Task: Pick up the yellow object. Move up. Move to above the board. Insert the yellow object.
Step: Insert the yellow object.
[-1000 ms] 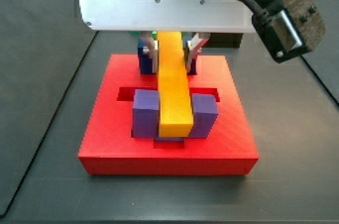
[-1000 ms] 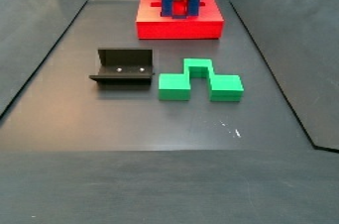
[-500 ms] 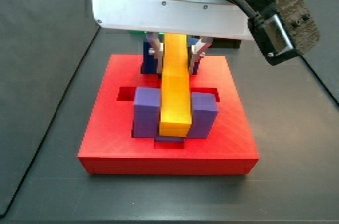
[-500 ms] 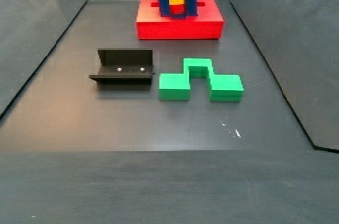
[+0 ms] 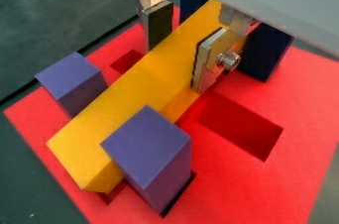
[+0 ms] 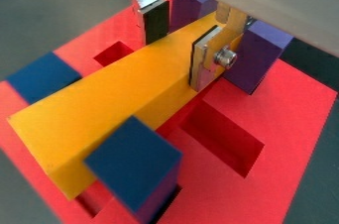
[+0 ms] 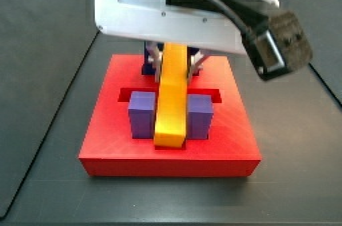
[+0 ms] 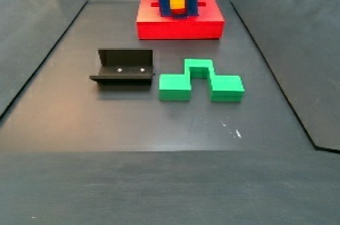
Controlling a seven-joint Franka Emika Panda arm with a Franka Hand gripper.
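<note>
The gripper (image 5: 181,38) sits over the board (image 7: 107,150), its two silver fingers (image 5: 209,57) pinched on the middle of the yellow object (image 5: 133,114) — one plate on each long side of the bar. In both wrist views the dark pads press flat against the yellow faces, and the bar (image 6: 113,109) runs out from between them and away across the red slab.

In a side view the yellow object (image 7: 171,105) lies lengthwise from about 12 o'clock to 6 o'clock over the middle of the board, passing between the two purple blocks (image 7: 140,115) that stand at its 9 and 3 o'clock sides (the right one (image 7: 201,113) touches or nearly touches the bar). The bar's near end reaches past the purple blocks toward the board's front edge. Whether its underside is seated in the slot or just above it cannot be told.

In a wrist view a blue block (image 6: 130,168) stands beside one end of the bar, and an open recessed slot (image 6: 219,139) shows in the red surface next to the bar.

In a side view the board (image 8: 180,28) is at 12 o'clock on the dark floor — well apart from the fixture (image 8: 122,68) and the green notched block (image 8: 200,80), which sit near the centre, side by side.
</note>
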